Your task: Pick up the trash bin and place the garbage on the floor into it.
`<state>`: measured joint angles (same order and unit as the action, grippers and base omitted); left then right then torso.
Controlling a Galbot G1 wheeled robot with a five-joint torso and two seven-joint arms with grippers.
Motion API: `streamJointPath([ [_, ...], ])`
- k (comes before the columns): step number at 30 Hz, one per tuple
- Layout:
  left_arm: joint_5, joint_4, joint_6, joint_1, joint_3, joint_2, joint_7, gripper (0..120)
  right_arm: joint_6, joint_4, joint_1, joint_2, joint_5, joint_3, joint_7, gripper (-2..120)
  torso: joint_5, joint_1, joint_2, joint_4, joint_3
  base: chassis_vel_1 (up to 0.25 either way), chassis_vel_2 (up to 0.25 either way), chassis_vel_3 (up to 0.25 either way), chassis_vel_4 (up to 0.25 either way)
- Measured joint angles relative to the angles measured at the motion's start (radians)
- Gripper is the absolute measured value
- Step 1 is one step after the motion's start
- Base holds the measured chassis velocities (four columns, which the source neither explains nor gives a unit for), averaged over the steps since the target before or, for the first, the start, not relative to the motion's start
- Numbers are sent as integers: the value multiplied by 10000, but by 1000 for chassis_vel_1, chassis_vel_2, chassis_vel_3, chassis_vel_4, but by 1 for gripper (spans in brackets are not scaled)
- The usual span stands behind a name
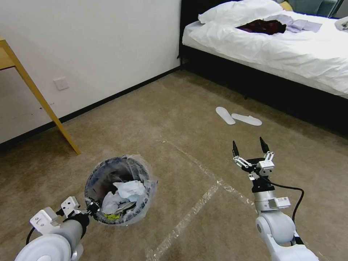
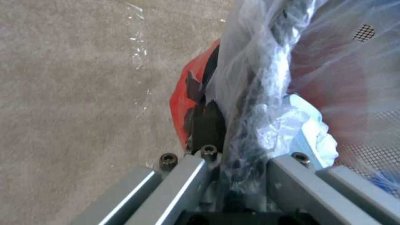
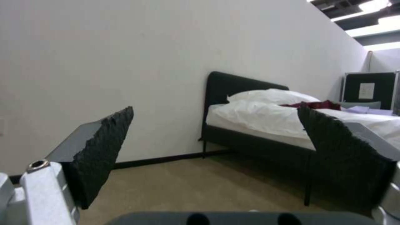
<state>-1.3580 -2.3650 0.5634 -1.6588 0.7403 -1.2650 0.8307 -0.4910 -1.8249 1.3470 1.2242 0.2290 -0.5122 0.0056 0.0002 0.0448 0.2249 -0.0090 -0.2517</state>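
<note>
Trash bin (image 1: 117,188): you see it at the lower left of the head view, above the floor (image 1: 174,119), its near rim clamped between the fingers of the left gripper (image 1: 93,209).
Bin's axis: roughly upright, mouth facing up towards your head camera; in the left wrist view the red base (image 2: 189,93) points away from the wrist.
Contents: crumpled white tissues (image 1: 125,192) and a yellow scrap lie inside the clear liner.
Left gripper: closed on the rim and liner (image 2: 250,93), one finger (image 2: 206,125) outside the wall.
Right gripper (image 1: 250,146): held over bare carpet at the right, fingers spread apart, gripping nothing, pointing towards the bed (image 1: 275,47).
Surroundings: two white slippers (image 1: 237,116) lie on the carpet near the bed, well apart from the bin; a yellow table leg (image 1: 47,105) stands by the wall to the left.
Tape lines (image 1: 203,195): they cross the carpet between the bin and your right arm.
</note>
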Motion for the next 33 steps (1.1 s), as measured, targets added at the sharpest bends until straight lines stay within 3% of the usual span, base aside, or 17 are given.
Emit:
streamJointPath([
  [33, 18, 231, -5, 228, -128, 73, -49, 0, -10, 299, -195, 219, -117, 251, -76, 100, 1, -1, 2, 0, 0, -115, 119, 115, -122],
])
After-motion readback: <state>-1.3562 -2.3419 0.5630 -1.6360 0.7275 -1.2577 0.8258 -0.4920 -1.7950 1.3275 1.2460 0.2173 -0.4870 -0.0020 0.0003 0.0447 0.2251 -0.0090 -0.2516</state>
